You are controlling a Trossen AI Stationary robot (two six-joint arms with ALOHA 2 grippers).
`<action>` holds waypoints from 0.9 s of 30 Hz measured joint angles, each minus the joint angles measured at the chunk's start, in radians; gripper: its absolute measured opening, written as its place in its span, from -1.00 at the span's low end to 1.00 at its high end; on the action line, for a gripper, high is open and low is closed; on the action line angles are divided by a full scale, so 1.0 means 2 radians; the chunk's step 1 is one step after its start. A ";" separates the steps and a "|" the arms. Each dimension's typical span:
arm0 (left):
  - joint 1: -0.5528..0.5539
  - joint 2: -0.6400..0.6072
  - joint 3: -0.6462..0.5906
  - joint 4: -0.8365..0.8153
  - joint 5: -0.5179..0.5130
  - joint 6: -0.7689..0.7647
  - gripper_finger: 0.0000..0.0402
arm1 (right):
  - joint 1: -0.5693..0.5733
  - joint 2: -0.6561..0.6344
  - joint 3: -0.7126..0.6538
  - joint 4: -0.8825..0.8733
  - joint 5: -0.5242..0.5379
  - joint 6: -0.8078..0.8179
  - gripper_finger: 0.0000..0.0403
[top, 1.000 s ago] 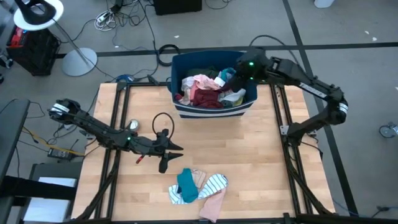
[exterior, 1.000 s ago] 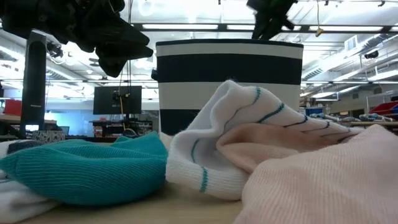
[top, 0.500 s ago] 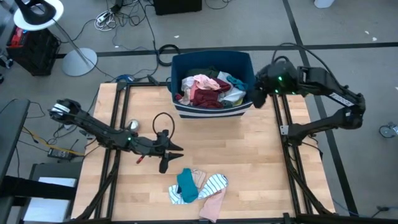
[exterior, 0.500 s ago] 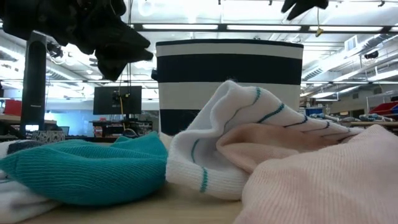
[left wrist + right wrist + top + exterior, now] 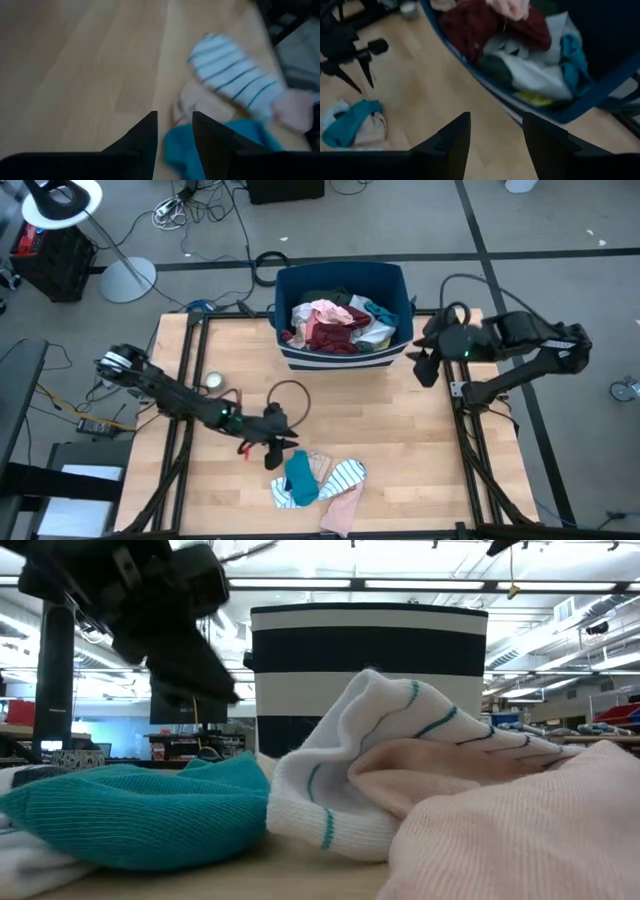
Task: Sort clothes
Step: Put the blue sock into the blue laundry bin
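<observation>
A small pile of clothes lies on the wood near the table's front edge: a teal piece (image 5: 300, 477), a white striped piece (image 5: 347, 473) and a pink piece (image 5: 340, 510). More clothes (image 5: 335, 323) fill the dark blue bin (image 5: 400, 290) at the far middle. My left gripper (image 5: 276, 452) stands open just left of the teal piece (image 5: 182, 150), low over the table, with nothing between its fingers. My right gripper (image 5: 425, 367) hangs open in the air beside the bin's right wall, holding nothing. The right wrist view looks down on the bin's clothes (image 5: 520, 55).
Bare wood lies between the bin and the pile. A small white round object (image 5: 212, 382) sits at the table's left. A black cable loop (image 5: 291, 392) rides above my left arm. Dark frame rails (image 5: 462, 430) run along both table sides.
My left gripper has gone down and toward the table's right and near edge, up to the teal piece, tipping lower. My right gripper has swung away from above the bin toward the table's right edge and a little nearer. The clothes on the table have not moved.
</observation>
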 joint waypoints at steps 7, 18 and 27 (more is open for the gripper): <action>-0.001 0.054 0.046 -0.053 0.043 -0.026 -0.36 | 0.069 -0.003 -0.074 0.004 0.017 0.069 -0.12; -0.012 0.126 0.068 -0.080 0.064 -0.063 -0.36 | 0.163 -0.003 -0.178 0.098 0.056 0.141 -0.13; -0.012 0.130 0.073 -0.085 0.069 -0.050 -0.92 | 0.222 -0.003 -0.261 0.253 0.059 0.135 -0.14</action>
